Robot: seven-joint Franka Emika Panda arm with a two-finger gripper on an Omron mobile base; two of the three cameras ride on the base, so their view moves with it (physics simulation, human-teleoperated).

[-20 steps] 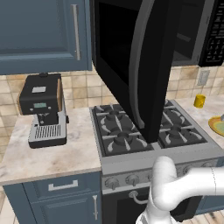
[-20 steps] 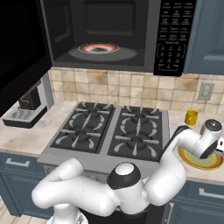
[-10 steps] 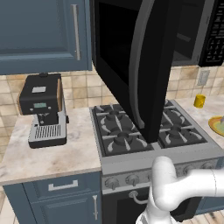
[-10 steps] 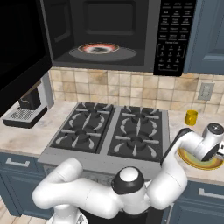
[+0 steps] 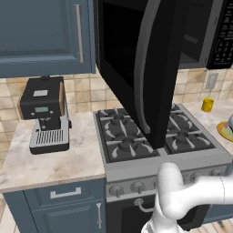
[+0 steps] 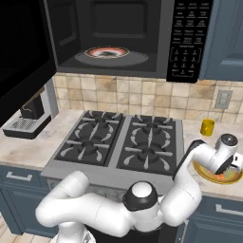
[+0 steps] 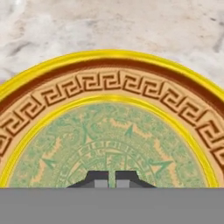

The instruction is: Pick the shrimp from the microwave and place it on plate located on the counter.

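Observation:
My gripper point(image 7: 111, 177) is shut, its two fingertips nearly touching with nothing between them, just above the plate point(image 7: 109, 131). That plate has a green patterned middle, a tan key-pattern band and a yellow rim. On the counter point(image 6: 232, 129) right of the stove, my hand hangs low over the plate point(image 6: 219, 176), which also peeks in at the right edge point(image 5: 225, 132). The microwave point(image 6: 185, 42) stands open, its door point(image 5: 136, 68) swung wide, with a red-rimmed dish point(image 6: 107, 52) on the turntable. I can make out the shrimp just under my gripper.
A small yellow cylinder point(image 6: 207, 127) stands behind the plate near the wall. The gas stovetop point(image 6: 123, 142) lies left of the plate. A black coffee machine point(image 5: 45, 113) sits on the left counter. The open microwave door hangs over the stove.
The hand has sunk a little lower over the plate. The base views are otherwise the same.

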